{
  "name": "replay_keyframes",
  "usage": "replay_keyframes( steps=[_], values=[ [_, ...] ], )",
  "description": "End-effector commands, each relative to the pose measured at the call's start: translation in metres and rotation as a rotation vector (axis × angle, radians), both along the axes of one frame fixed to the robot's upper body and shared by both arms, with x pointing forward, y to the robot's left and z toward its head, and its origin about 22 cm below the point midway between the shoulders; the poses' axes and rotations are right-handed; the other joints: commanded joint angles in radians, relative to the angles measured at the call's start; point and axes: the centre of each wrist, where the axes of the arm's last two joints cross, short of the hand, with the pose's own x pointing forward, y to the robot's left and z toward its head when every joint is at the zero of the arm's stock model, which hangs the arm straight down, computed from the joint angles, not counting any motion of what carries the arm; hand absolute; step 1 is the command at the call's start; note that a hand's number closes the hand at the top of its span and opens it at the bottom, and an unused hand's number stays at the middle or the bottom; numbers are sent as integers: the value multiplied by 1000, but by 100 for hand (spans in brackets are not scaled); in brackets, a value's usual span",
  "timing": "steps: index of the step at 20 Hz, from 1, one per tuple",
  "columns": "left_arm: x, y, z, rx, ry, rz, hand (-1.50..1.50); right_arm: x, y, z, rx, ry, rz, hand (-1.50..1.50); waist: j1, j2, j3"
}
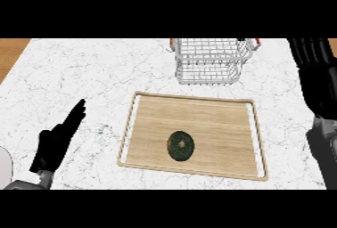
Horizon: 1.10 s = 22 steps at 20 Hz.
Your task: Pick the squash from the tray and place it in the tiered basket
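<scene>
- The squash [179,145] lay on the wooden tray [211,116], a little left of the tray's middle and nearer its near rim. It was a dark green oval with its long axis pointing roughly away from the robot. Nothing touched it.
- The left hand [56,142] showed over the bench [85,67] to the left of the tray, well apart from it. Its fingers [77,111] were straight and released, holding nothing.
- The right hand [316,75] stood to the right of the tray, past its right rim. Whether it was released or clenched could not be told.
- The white wire tiered basket [212,60] stood beyond the tray's far rim, near it but not touching.
- The squash probably had a hard, stiff rind, so it would not give or bruise easily under a grasp.
- It looked smooth and rounded, so it would likely slip or roll on the flat wood if nudged from one side.
- It was probably dense for its size, so a hold off its middle might let it tip.
- The best hold seemed to be across its narrow middle, fingers on one long flank and thumb on the other.
</scene>
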Motion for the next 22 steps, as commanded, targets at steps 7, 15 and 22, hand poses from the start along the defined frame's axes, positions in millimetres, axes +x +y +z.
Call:
replay_keyframes(
  steps=[7, 15, 22],
  values=[
    [23, -39, 33, -97, -257, 14, 0, 10, 46, -58, 859, 86, 136, 150, 4, 47, 38],
    [33, -82, 37, -134, -329, 34, 0, 29, 43, -88, 503, 343, 975, -150, 33, 37, -17],
    [29, -77, 25, -124, -293, 53, 0, 40, -54, 2, -6, 177, 957, -150, 9, 26, -20]
  ],
)
